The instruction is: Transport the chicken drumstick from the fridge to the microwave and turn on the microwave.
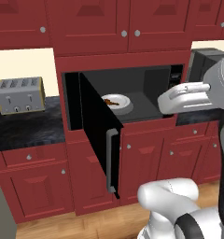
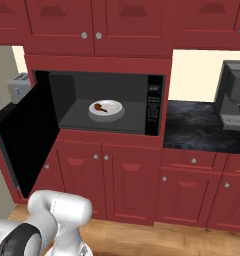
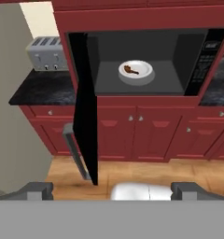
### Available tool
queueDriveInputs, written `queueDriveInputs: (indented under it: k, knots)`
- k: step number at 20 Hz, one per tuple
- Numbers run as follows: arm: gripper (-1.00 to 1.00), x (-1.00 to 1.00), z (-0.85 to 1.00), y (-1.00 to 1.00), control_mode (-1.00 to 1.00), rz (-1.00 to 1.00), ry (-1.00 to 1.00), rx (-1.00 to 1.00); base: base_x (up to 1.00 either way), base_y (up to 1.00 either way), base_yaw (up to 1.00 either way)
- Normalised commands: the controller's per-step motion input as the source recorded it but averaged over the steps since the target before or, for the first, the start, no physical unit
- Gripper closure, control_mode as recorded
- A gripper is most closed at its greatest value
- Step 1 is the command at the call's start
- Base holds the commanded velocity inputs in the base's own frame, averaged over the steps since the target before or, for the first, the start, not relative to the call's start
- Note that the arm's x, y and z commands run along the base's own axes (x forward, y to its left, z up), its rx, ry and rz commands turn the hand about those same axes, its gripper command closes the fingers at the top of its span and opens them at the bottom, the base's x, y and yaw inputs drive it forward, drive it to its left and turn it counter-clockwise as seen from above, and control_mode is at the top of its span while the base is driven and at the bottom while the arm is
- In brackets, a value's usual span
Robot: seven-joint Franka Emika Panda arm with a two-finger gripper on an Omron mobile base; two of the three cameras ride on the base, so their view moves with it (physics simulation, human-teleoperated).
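One chicken drumstick [image 3: 130, 70] on one plate [image 3: 144, 75], microwave [image 3: 198, 60] open.

Red cabinets [image 2: 132, 25], black counter [image 2: 197, 127], wood floor [image 2: 157, 242], cream wall [image 2: 197, 75].

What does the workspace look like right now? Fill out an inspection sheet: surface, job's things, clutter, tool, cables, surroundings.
Surface: dark speckled counter on both sides of the microwave, above red cabinets.
Job's things: microwave built in, door swung wide open; chicken drumstick lies on a white plate inside; button panel at the right.
Clutter: silver toaster on the counter left of the microwave; grey coffee machine on the counter to the right.
Tool: gripper open, holding nothing, back from the microwave and facing it.
Cables: nothing seen.
Surroundings: red upper cabinets, wooden floor, grey surface at the left in the hand view.
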Motion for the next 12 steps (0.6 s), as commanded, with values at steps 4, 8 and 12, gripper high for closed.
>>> queueDriveInputs:
  k: [4,8,12]
  knots:
    - [-1.00,-0.17,0.19,0.39,-1.00,0.00,0.00,0.00,0.00,0.00,0.00]
    - [-1.00,-0.15,0.21,0.38,-1.00,0.00,0.00,0.00,0.00,0.00,0.00]
    - [-1.00,-0.14,0.17,0.37,-1.00,0.00,0.00,0.00,0.00,0.00,0.00]
